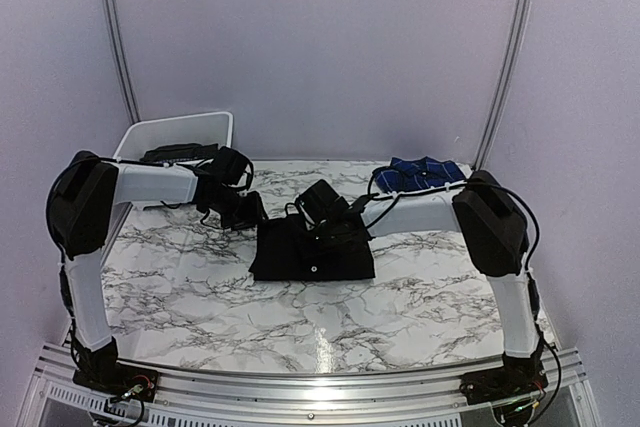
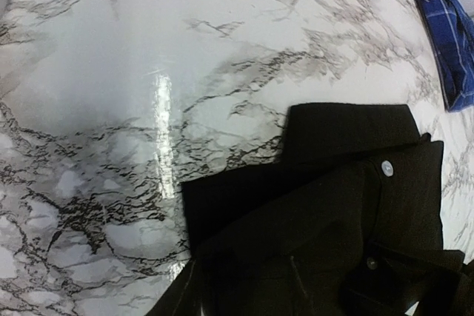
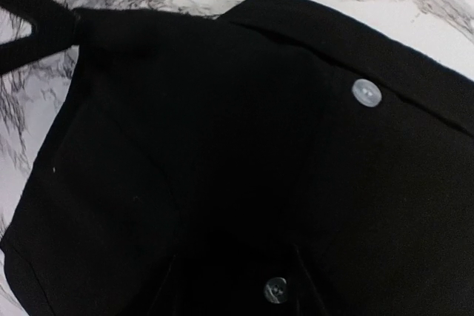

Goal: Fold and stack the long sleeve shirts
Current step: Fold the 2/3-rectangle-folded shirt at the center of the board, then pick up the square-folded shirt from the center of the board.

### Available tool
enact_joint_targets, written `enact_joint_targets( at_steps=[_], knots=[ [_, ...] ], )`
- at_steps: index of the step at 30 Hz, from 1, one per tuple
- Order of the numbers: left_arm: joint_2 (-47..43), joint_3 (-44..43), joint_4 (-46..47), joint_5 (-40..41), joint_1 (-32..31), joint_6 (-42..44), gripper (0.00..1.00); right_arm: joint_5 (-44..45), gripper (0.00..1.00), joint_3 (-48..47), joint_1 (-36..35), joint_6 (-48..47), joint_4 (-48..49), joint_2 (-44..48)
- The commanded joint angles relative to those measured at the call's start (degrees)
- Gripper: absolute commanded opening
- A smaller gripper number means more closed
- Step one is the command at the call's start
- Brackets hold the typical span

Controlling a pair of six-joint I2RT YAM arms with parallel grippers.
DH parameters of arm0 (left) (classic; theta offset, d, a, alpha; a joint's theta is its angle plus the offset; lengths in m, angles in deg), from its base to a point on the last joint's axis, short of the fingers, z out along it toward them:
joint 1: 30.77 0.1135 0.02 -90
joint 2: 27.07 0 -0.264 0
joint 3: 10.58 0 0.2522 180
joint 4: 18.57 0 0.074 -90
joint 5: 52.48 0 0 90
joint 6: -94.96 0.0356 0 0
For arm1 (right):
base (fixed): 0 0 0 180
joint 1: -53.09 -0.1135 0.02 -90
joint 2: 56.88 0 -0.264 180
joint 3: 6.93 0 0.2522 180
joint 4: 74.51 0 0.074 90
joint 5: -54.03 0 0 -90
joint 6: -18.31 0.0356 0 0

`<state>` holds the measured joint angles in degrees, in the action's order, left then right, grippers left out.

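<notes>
The black shirt lies folded in a flat rectangle at the table's centre, button placket up. It also shows in the left wrist view and fills the right wrist view. My left gripper sits low at its far left corner; its dark fingers stand apart over the cloth edge. My right gripper sits low over the shirt's far middle, fingers apart with a button between them. The blue plaid shirt lies bunched at the back right, also in the left wrist view.
A white plastic bin stands at the back left corner with dark things in it. The marble table runs to a metal rail at the near edge. Purple walls close in the back and sides.
</notes>
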<state>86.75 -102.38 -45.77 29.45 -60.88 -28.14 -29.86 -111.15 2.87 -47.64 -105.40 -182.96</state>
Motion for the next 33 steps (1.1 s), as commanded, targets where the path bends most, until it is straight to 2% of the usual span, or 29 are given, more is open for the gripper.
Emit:
enact_joint_targets(
  at_steps=[1, 3, 8, 14, 23, 33],
  knots=[
    [-4.3, 1.1, -2.6, -1.5, 0.6, 0.8, 0.47, -1.1, 0.52, 2.1, 1.2, 1.0, -3.8, 3.5],
    [-6.3, 3.1, -2.6, -1.9, 0.6, 0.5, 0.56, -3.0, 0.57, 3.5, 2.8, 1.2, -3.0, 7.1],
    [-10.8, 8.8, -2.0, -4.3, 0.3, -0.6, 0.65, -9.0, 0.67, 9.7, 8.0, 1.0, 0.2, 17.1],
    [-11.4, 12.4, -0.1, -8.3, -1.3, -2.0, 0.71, -13.1, 0.68, 18.9, 14.9, 0.9, 1.0, 23.5],
    [-7.7, 12.4, -0.1, -7.4, -4.6, -2.7, 0.73, -16.0, 0.69, 26.8, 16.6, 1.5, 4.1, 24.9],
    [-4.2, 10.8, -1.5, -0.4, -7.9, -3.7, 0.71, -15.2, 0.66, 28.7, 15.9, 2.7, 6.4, 20.5]
  ],
)
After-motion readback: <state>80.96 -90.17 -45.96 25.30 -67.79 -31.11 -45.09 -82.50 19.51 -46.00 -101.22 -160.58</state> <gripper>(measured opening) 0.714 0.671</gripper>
